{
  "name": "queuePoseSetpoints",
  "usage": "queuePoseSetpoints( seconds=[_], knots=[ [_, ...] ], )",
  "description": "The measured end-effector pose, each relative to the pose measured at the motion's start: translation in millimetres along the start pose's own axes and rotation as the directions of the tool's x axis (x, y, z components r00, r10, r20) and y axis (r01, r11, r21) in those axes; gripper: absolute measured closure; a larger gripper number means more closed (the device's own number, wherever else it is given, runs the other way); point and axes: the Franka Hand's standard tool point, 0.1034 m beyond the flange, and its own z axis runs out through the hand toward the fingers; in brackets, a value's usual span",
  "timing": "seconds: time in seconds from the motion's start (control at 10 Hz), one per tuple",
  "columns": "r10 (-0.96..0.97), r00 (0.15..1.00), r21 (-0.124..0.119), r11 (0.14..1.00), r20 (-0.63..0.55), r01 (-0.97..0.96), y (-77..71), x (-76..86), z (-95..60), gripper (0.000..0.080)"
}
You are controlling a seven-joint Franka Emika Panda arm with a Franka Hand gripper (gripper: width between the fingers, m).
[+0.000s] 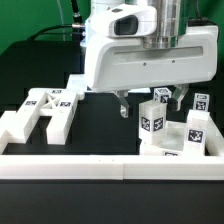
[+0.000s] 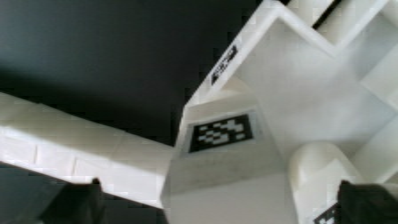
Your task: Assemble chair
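The chair lies in separate matte-white pieces with black-and-white tags. An upright block-like piece (image 1: 154,122) stands at centre right, and its tagged face shows in the lower middle of the wrist view (image 2: 222,133). My gripper (image 1: 151,102) hangs just above it, jaws wide apart, one finger on each side of its top and not touching. In the wrist view the gripper (image 2: 222,205) straddles the piece with gaps on both sides. A flat H-shaped chair piece (image 1: 45,110) lies at the exterior view's left. More tagged chair pieces (image 1: 196,128) stand at the exterior view's right, close beside the upright piece.
A long low white border rail (image 1: 100,166) runs along the front and also shows in the wrist view (image 2: 71,140). The black table surface (image 1: 100,125) lies between the left piece and the upright piece. The arm's white body (image 1: 140,50) fills the top.
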Motion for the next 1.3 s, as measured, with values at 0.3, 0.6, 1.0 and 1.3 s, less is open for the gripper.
queuePoseSetpoints(
  seconds=[0.3,0.6,1.0,1.3],
  knots=[
    [0.001,1.0,0.0,1.0,0.0,-0.001,0.2,-0.3,0.2,0.0377],
    [0.046,0.999,0.001,0.999,-0.001,-0.046,0.1,-0.1,0.1,0.0505],
    [0.43,0.903,0.005,0.903,0.004,-0.43,-3.1,-0.1,0.4,0.0505],
    [0.654,0.756,0.005,0.756,0.009,-0.654,-9.5,1.0,0.6,0.0505]
  ],
)
